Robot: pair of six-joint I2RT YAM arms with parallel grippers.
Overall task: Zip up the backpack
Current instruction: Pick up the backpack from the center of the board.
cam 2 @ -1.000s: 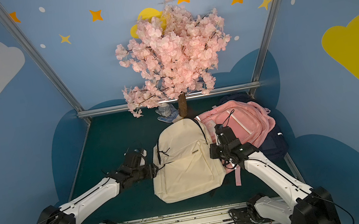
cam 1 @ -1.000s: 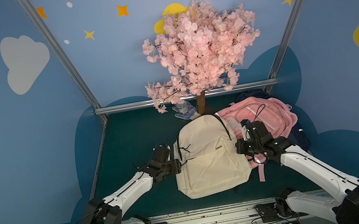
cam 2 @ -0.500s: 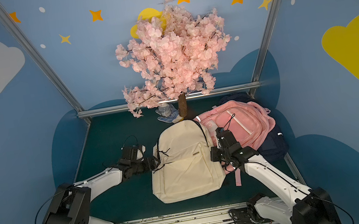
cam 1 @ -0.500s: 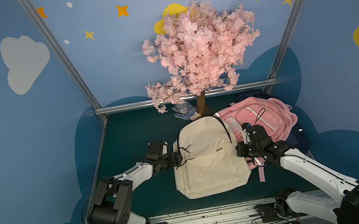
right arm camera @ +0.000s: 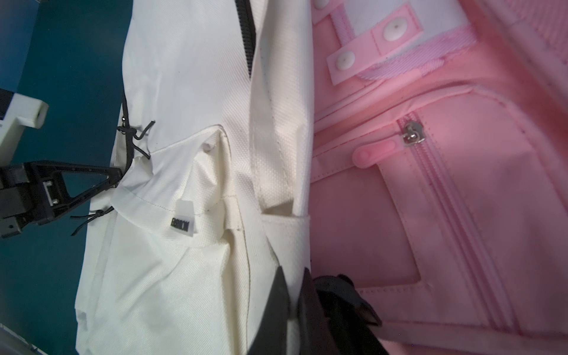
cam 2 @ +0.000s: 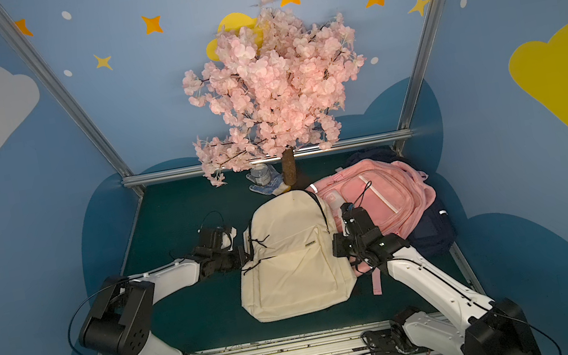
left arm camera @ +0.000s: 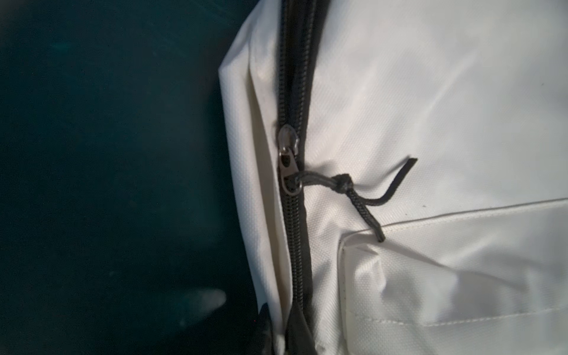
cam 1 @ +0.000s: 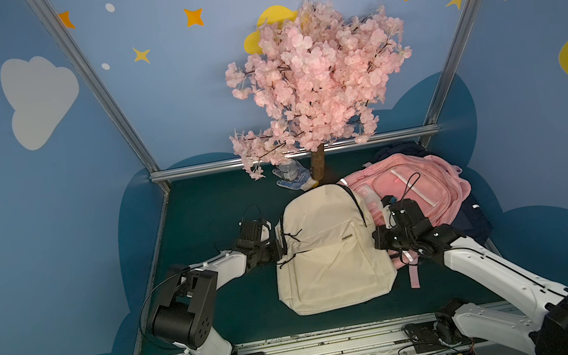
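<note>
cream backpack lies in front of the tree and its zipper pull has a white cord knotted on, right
The cord knotted on the zipper pull is black, not white; the left wrist view shows it. The cream backpack does lie in front of the tree.

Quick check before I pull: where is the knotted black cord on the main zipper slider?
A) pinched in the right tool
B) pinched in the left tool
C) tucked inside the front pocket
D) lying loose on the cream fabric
D: in the left wrist view the cord trails free from the slider across the cream backpack, no tool on it.
</note>
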